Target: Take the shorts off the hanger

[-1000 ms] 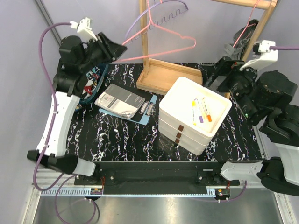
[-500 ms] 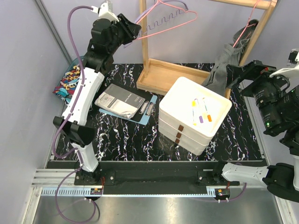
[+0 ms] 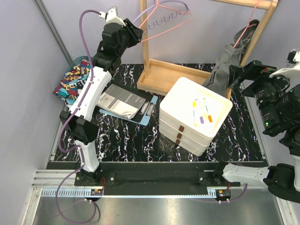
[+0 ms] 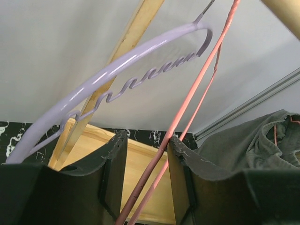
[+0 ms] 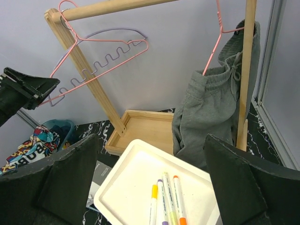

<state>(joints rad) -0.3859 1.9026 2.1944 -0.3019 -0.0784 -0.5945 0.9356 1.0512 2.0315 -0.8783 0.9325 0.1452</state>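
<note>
Lying bunched at the table point(image 3: 140, 136) left edge, graffiti-print shorts point(image 3: 74, 80) are noted. Left gripper point(image 4: 146, 139) is raised, jaws closed on pink hanger point(image 4: 187, 103) wire. Grey shorts point(image 5: 211, 112) are hung at the rack's right end; right gripper point(image 5: 151, 138) is held wide apart, clear of them.

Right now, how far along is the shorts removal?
Done: graffiti-print shorts lie off the rack at the table's left edge; the left pink hanger and purple hanger hang bare. In hand: left fingers, closed, grip that pink hanger's wire. Left: grey shorts hang on the right hanger; right fingers open, empty, not touching them.
</note>
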